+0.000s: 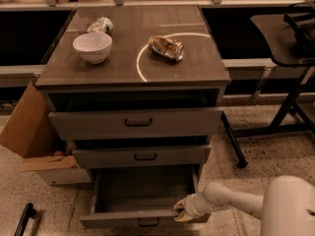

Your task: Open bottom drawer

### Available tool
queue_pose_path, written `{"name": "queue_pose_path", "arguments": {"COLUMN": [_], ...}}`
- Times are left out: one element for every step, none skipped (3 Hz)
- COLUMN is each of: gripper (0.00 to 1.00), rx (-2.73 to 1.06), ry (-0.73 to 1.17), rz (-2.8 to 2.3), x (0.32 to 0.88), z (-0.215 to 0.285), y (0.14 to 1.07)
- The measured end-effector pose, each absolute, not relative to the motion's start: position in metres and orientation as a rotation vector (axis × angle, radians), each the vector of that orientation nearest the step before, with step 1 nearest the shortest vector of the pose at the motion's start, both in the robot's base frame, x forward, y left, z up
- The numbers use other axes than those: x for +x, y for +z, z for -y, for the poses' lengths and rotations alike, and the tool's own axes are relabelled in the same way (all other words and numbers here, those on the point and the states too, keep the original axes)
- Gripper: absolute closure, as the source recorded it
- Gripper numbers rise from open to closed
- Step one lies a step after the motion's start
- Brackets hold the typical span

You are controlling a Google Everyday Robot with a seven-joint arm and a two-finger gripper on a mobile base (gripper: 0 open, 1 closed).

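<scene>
Camera view: grey-brown cabinet (133,73), three drawers. bottom drawer (113,219) lowest, near floor, pulled well out; flat front, small dark handle (147,222). gripper (179,213) at front's right end; grip state: cannot tell. White bowl (92,47), crushed can (166,47) on cabinet top.

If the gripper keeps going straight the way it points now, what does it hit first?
The gripper points at the right end of the pulled-out bottom drawer front and seems to be against it, so that front panel comes first, though depth is unclear.
</scene>
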State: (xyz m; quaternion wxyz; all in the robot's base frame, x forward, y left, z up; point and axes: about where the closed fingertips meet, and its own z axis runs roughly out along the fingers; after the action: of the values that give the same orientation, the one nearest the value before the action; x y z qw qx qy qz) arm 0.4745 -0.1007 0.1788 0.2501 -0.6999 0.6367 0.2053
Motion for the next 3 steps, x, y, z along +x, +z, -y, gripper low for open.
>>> {"name": "queue_pose_path", "arguments": {"gripper": [0.82,0.59,0.28], "rx": [-1.906,-1.906,-1.906], "ry": [0.559,0.559,0.559], "rz": [-1.733,-1.733,-1.733], "x": [0.4742,0.4742,0.4742], "z": [0.1014,0.1014,0.1015], "y": [0.1788,0.1787,0.1787]}}
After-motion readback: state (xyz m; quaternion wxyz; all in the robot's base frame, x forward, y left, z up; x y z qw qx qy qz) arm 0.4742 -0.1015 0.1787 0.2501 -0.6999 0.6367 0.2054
